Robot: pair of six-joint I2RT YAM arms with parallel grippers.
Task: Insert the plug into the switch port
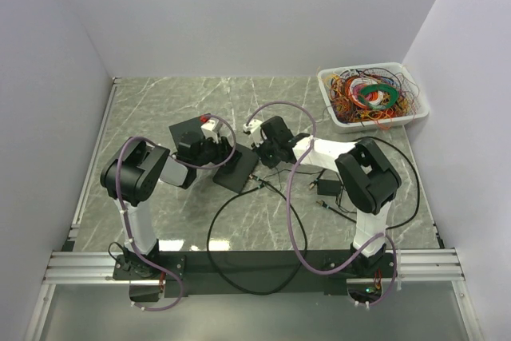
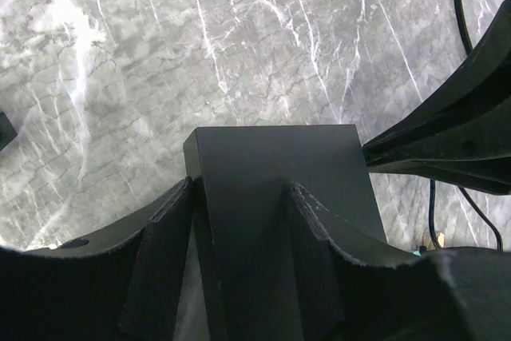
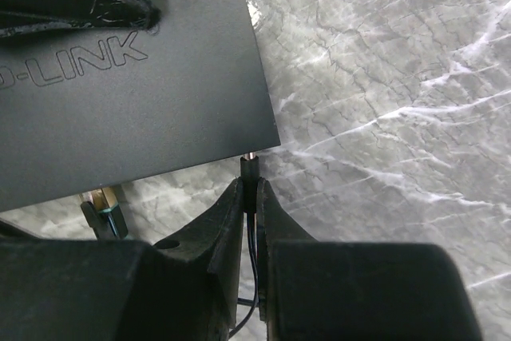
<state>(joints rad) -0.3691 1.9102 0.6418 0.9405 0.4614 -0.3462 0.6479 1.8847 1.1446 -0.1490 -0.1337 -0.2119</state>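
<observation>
Plug (image 3: 250, 167), pinched in our tightly closed right gripper (image 3: 250, 191), points toward twelve o'clock, tip at the switch (image 3: 120, 93) edge, while our left gripper (image 2: 238, 197) is part open over that switch.

Open worktop (image 1: 152, 109) runs along the far and left sides. The middle is crowded: the switch (image 1: 236, 172) with the left claw (image 1: 217, 153) over it, the right claw (image 3: 250, 189) pinching the plug (image 3: 250, 167) at its edge. Loose cable (image 1: 210, 229) loops nearer; a bin (image 1: 359, 68) fills the far-right corner.
</observation>
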